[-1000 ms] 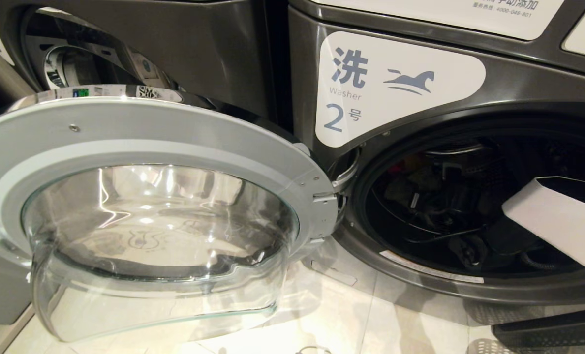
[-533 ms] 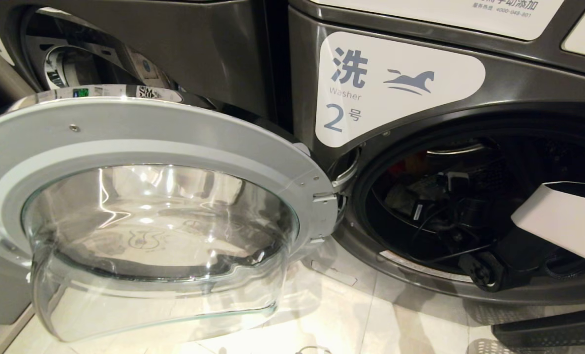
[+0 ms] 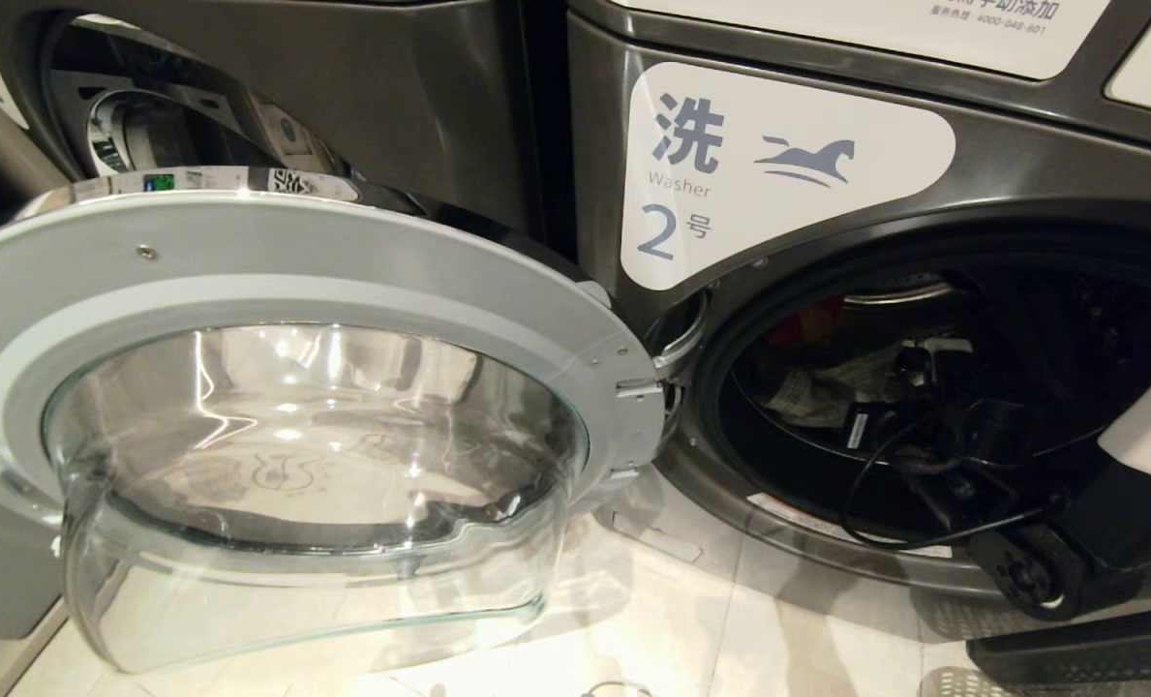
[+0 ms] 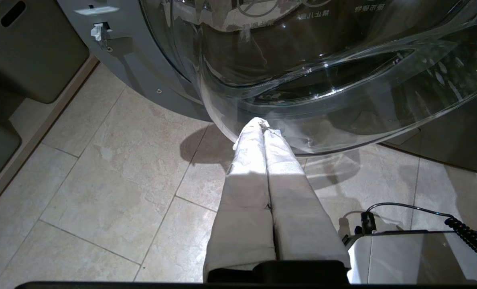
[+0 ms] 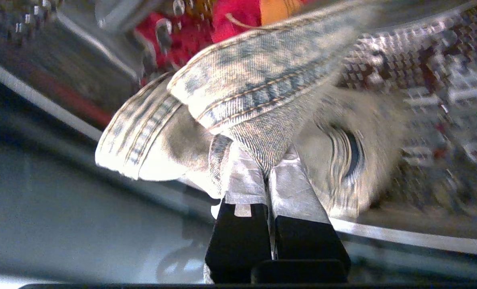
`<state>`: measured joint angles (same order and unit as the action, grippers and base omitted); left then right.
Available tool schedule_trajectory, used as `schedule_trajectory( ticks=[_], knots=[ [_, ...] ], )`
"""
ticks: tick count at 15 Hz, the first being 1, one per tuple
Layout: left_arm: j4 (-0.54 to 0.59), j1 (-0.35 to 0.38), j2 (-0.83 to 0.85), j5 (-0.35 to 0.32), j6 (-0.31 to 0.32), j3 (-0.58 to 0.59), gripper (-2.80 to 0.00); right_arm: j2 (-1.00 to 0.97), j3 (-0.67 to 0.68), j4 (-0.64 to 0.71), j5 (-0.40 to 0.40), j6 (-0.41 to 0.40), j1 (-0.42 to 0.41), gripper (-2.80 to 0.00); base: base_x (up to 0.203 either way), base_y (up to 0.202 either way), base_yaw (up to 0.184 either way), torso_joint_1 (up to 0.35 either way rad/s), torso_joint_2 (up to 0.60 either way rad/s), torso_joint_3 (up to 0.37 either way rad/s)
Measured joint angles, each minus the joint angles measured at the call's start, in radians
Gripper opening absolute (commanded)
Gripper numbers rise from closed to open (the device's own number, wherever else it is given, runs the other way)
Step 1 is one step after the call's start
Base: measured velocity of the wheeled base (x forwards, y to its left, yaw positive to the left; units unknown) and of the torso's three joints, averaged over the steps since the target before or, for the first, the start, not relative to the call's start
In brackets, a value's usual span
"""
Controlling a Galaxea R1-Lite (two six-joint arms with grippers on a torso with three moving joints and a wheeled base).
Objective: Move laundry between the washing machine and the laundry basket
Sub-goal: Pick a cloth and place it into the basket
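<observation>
- My right claw point(image 5: 268, 170) is clamped tight on a fold of pale denim garment point(image 5: 258, 92), pinched near a stitched seam so the thick cloth won't slip as I draw it out.
- It sits inside the drum mouth of the washing machine point(image 3: 788, 165) marked Washer 2; red laundry point(image 5: 230, 20) lies deeper behind the denim.
- The glass door point(image 3: 294, 426) is swung fully aside, which leaves the opening free for the arm.
- My left claw point(image 4: 264, 126) hangs closed and empty over the tiled floor point(image 4: 114, 176), just beside the door's glass bulge, parked out of the way.
- The green basket isn't identifiable in any view.
</observation>
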<state>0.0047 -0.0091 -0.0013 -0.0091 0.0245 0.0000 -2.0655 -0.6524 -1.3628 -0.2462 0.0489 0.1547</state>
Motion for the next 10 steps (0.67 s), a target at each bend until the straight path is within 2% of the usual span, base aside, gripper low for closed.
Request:
schedule_trajectory(
  ticks=[4, 10],
  knots=[
    [0.0, 0.0, 0.0, 0.0, 0.0, 0.0, -2.8, 0.04, 0.173, -0.149, 0.002, -0.008, 0.025, -2.8, 0.0, 0.0, 0.0, 0.0, 0.0, 0.0],
    [0.0, 0.0, 0.0, 0.0, 0.0, 0.0, -2.8, 0.192, 0.435, -0.159, -0.006, -0.005, 0.158, -2.8, 0.0, 0.0, 0.0, 0.0, 0.0, 0.0]
  ],
)
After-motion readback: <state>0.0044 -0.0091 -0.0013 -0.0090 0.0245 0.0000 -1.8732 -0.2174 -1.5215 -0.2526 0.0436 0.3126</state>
